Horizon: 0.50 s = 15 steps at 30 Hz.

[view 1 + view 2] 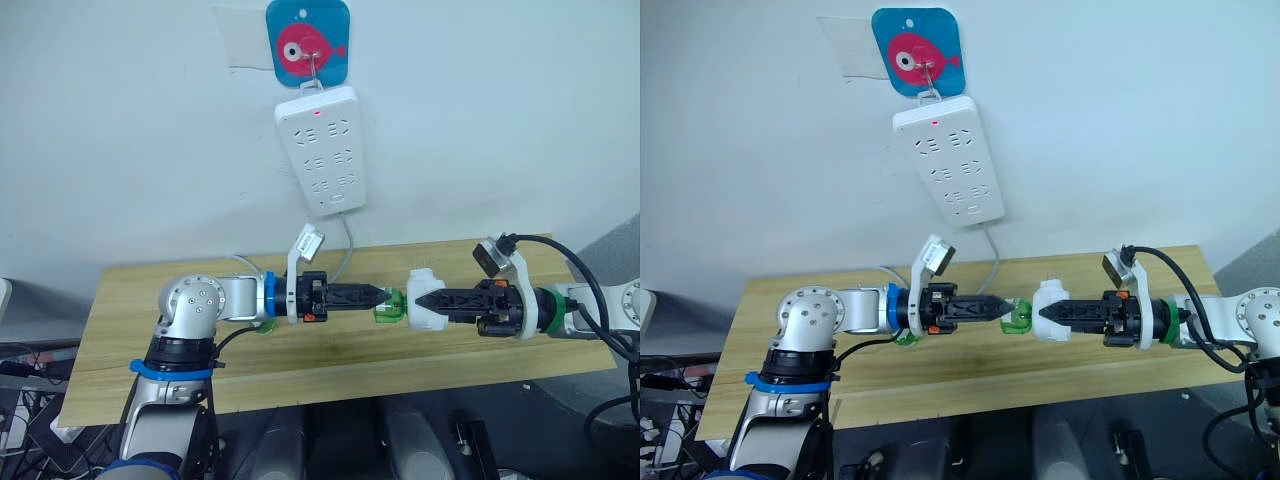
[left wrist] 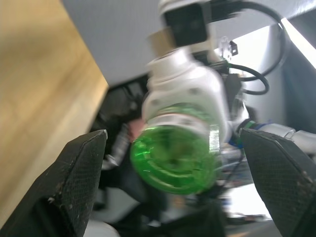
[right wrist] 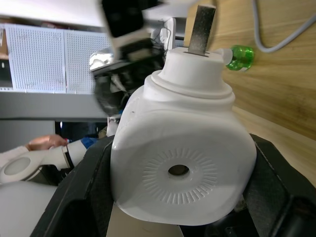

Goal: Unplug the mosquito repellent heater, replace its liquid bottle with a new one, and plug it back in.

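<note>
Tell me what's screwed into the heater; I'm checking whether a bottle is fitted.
A green bottle sits in the mosquito repellent heater, held by the right gripper. Its neck is hidden inside.

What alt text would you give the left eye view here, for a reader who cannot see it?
Above a wooden table, the right gripper holds the white mosquito repellent heater while the left gripper reaches the green liquid bottle at the heater's end. A white power strip hangs on the wall behind, nothing plugged into it.

heaters: 1 (image 1: 428,302) | green bottles: 2 (image 1: 391,306) (image 1: 264,325) | power strips: 1 (image 1: 322,148)
</note>
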Motion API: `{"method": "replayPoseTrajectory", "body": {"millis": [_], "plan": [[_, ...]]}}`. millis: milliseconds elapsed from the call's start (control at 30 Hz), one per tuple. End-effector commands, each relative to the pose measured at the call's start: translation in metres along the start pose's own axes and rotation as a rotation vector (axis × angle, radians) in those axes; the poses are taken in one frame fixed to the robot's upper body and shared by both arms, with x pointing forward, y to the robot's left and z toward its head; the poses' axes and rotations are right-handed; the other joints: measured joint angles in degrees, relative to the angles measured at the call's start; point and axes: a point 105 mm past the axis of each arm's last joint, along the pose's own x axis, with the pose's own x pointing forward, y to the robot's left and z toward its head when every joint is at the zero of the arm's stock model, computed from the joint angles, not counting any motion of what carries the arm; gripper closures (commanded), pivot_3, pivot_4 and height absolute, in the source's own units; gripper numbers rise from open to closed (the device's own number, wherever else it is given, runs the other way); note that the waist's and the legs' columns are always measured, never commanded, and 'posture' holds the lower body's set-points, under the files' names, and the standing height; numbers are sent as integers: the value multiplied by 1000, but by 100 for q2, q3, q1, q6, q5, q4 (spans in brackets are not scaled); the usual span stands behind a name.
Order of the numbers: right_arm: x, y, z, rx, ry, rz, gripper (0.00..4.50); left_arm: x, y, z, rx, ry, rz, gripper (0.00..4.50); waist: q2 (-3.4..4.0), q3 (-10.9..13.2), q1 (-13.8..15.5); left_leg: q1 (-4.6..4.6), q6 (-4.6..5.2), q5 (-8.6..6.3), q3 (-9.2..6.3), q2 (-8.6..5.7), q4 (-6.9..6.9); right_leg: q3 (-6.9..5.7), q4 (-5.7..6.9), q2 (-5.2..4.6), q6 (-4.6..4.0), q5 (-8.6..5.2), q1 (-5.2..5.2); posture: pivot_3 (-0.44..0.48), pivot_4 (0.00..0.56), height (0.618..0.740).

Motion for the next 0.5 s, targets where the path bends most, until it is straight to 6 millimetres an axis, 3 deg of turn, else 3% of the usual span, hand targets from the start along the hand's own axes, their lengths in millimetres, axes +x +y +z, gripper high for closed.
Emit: {"method": "replayPoseTrajectory", "body": {"millis": [33, 133, 267, 400, 500], "plan": [[-7, 5, 3, 2, -8, 28, 1437, -5, -34, 10, 304, -5, -68, 11, 1, 0, 3, 0, 0, 0, 0, 0, -2, 0, -1, 0, 0, 0, -1, -125, 279, 740], [-7, 3, 5, 16, -11, 29, 1437, -11, -41, -10, 764, 80, -62, 11, 2, -1, 2, 5, 0, 0, 13, 1, -15, 9, -7, 0, -1, 0, 0, -107, 278, 740], [-3, 10, 10, 24, -7, 87, 1437, -13, -20, -18, 1212, 80, 14, 11, 2, -1, 75, 7, 0, 0, 15, 0, -14, 11, -8, -3, -5, 2, 2, -98, 285, 740], [0, 15, 8, 20, 20, 120, 1437, -5, -13, -23, 1502, 33, 18, 11, 2, -1, 182, 7, 3, 0, 18, -1, -10, 9, -15, -13, -5, 10, 6, -99, 279, 740], [1, 17, 6, 15, 34, 129, 1437, -2, -9, -26, 1620, 15, 10, 11, 1, -1, 192, -1, 9, -4, 13, -2, -11, 6, -20, -17, -3, 11, 3, -103, 279, 740]]}}
